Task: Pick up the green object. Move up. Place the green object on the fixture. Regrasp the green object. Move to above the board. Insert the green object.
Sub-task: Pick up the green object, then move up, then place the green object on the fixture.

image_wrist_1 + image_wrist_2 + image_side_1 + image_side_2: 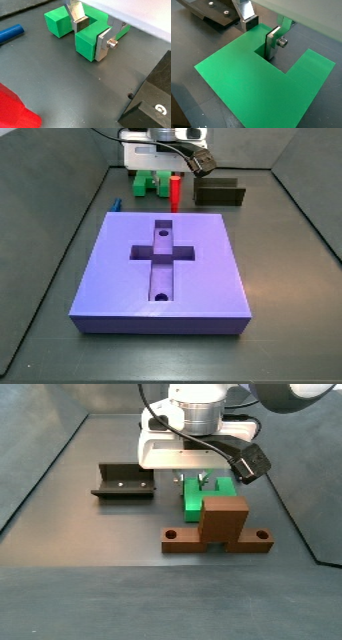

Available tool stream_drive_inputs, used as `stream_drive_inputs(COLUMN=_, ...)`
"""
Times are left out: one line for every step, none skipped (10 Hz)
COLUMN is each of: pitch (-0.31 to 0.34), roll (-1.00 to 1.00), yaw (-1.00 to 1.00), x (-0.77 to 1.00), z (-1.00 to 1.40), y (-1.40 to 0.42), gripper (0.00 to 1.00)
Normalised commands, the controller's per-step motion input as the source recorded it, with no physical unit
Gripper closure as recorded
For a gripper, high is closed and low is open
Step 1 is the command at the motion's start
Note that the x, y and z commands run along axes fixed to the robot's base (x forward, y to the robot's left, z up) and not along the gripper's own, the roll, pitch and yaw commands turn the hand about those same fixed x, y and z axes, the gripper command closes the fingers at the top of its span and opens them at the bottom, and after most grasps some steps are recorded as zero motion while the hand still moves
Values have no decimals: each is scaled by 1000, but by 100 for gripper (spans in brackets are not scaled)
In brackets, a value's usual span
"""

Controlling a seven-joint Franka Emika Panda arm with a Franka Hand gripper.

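Wrist views first: I am seeing the gripper (90, 34) straddling one prong of the green object (87, 42), its flat silver fingers (103, 45) with dark pads sitting on either side of that prong. From these pictures I can tell that the pads are pressing it, not merely flanking it. The green object (251, 80) is reading as a matte, bright green chunky U-block with sharp square edges and a square notch, lying on the tabletop (73, 85).

Fixture (214, 14): dark, boxy, open-topped bracket with small bolt heads, sitting near the block but apart from it; in a side view (120, 482) it is standing to one side of the gripper (201, 480).

Board (163, 268): large purple-blue slab, smooth, with a cross-shaped recess and two round holes, lying well apart from the green object (147, 183).

Other items: a brown wooden stand (214, 524) with two round holes in its base, just in front of the green block; a thin red peg (174, 190) standing upright; a blue cylinder (10, 34); a red shape (15, 111) at a wrist view's edge.

Surface: dark grey, matte tabletop, lightly speckled, walled by grey panels.
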Motion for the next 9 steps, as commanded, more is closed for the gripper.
stream_drive_inputs(pitch=0, roll=0, yaw=0, x=0, z=0, y=0, gripper=100)
stream_drive_inputs(pitch=0, roll=0, yaw=0, x=0, z=0, y=0, gripper=100)
stream_drive_inputs(pitch=0, roll=0, yaw=0, x=0, z=0, y=0, gripper=100)
stream_drive_inputs(pitch=0, roll=0, yaw=0, x=0, z=833, y=0, gripper=100)
stream_drive_inputs(pitch=28, roll=-2, yaw=33, x=-36, z=777, y=1, gripper=100)
stream_drive_inputs(pitch=43, roll=3, yaw=35, x=-60, z=500, y=0, gripper=100)
stream_drive_inputs(pitch=17, roll=14, yaw=22, x=-19, z=225, y=3, gripper=100)
stream_drive_inputs(pitch=0, roll=0, yaw=0, x=26, z=0, y=0, gripper=100)
stream_drive_inputs(pitch=-46, roll=-46, yaw=0, x=0, z=-40, y=0, gripper=100)
